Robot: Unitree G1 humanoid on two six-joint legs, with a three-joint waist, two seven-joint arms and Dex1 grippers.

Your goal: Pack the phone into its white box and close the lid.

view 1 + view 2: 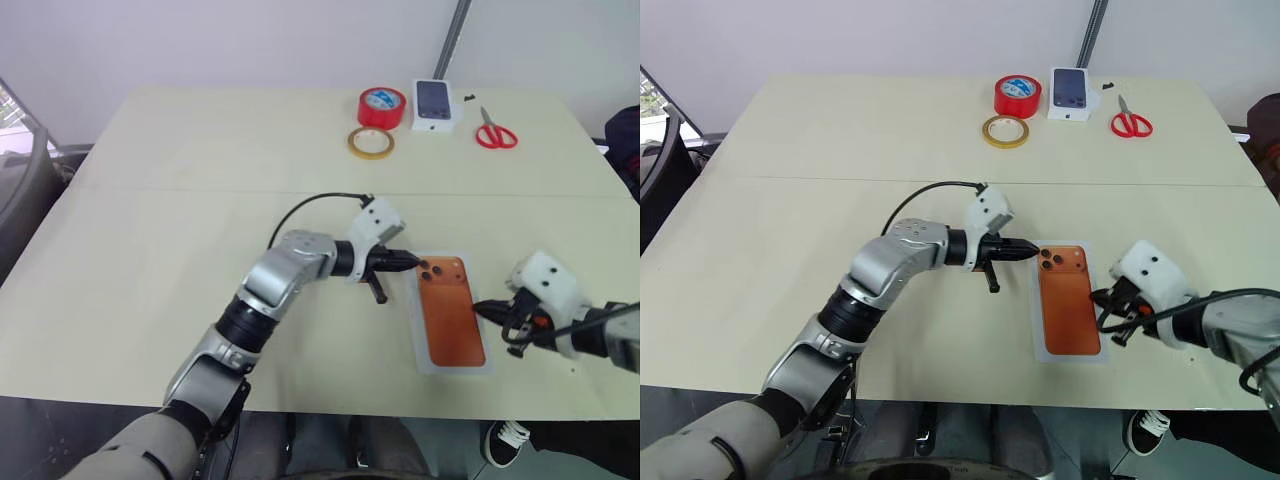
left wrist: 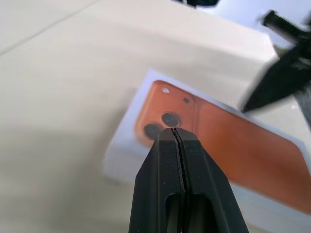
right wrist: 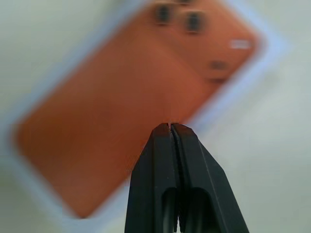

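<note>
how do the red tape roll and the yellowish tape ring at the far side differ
The red tape roll is thick, bright red, with a blue-printed top; the yellowish tape ring is thin, translucent amber, with a wide open centre. The red roll sits farther back, the ring slightly nearer. Both lie flat on the table.

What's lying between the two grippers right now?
The phone in the white box, between the left gripper and right gripper, in both eye views.

Table (image 1: pixel 200 200): white box (image 1: pixel 424 345) (near edge), tapes, scissors.
</note>
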